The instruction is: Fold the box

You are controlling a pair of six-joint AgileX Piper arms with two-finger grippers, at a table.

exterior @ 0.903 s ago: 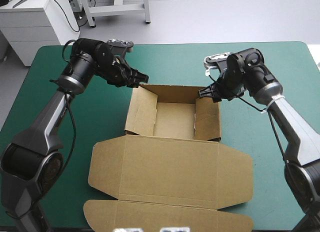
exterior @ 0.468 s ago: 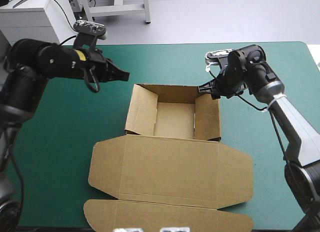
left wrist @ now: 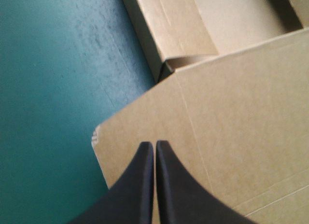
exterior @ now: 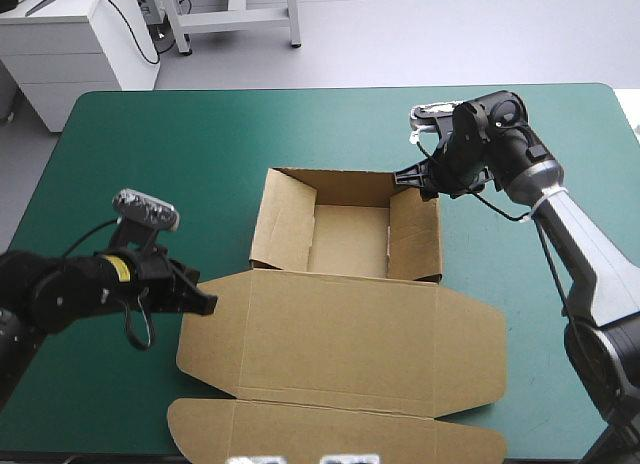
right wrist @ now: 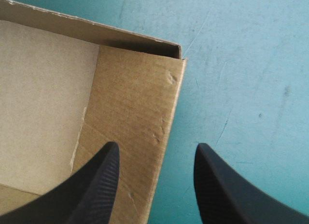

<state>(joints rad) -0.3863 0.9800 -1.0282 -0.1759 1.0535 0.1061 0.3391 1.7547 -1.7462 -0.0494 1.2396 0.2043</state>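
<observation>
The brown box [exterior: 345,242] stands in the middle of the table as an open tray with raised walls. Its lid [exterior: 350,334] lies flat toward the near edge. My left gripper [exterior: 207,306] is well above the lid's left side flap. In the left wrist view it [left wrist: 154,147] is shut, its tip over that flap's corner [left wrist: 145,127], with nothing between the fingers. My right gripper [exterior: 405,176] is at the tray's far right corner. The right wrist view shows it [right wrist: 157,156] open, straddling the right wall [right wrist: 140,103], one finger inside and one over the cover.
The teal-green cover [exterior: 130,154] shows on every side of the box. The lid's front flap [exterior: 330,436] reaches the table's near edge. The left arm is held well above the table's near left part.
The left arm has swung from the tray's far left corner back to the near left and over the lid's side flap. The right gripper has barely moved.
</observation>
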